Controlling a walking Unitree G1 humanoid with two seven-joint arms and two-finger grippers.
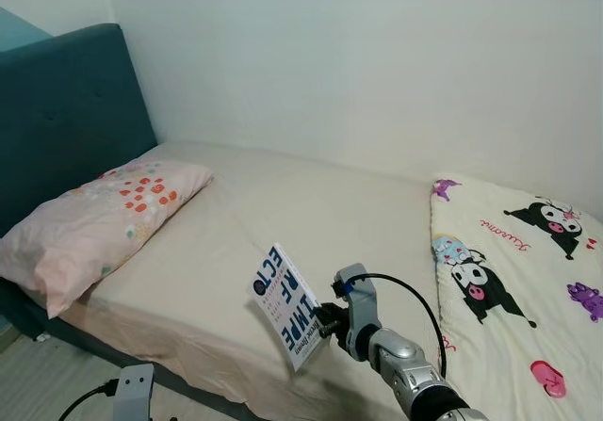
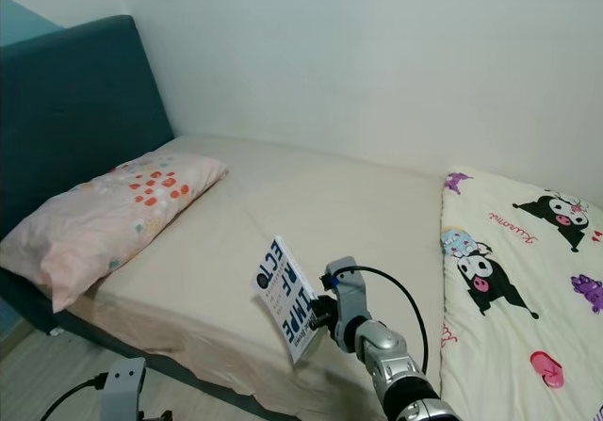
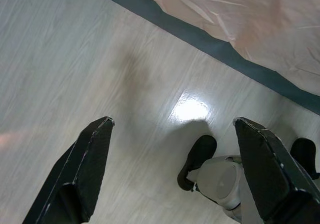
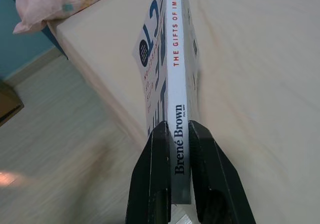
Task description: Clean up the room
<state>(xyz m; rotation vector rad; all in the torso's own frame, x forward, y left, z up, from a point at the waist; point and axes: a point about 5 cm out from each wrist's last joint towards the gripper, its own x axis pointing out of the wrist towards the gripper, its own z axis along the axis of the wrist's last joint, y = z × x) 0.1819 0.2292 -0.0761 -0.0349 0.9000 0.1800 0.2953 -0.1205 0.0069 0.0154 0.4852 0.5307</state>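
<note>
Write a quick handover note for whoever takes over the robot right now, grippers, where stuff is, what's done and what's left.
Right gripper: shut on the book, held spine toward the wrist, in the air at the bed's near edge.
Left gripper: open, empty, hanging low over the floor beside the bed.
Pillow lies at the headboard end, cartoon blanket at the other.
Done: book picked up.
Left: put the book away; where it goes isn't visible.

"Brené Brown" on book spine [image 4: 178,134]
</note>
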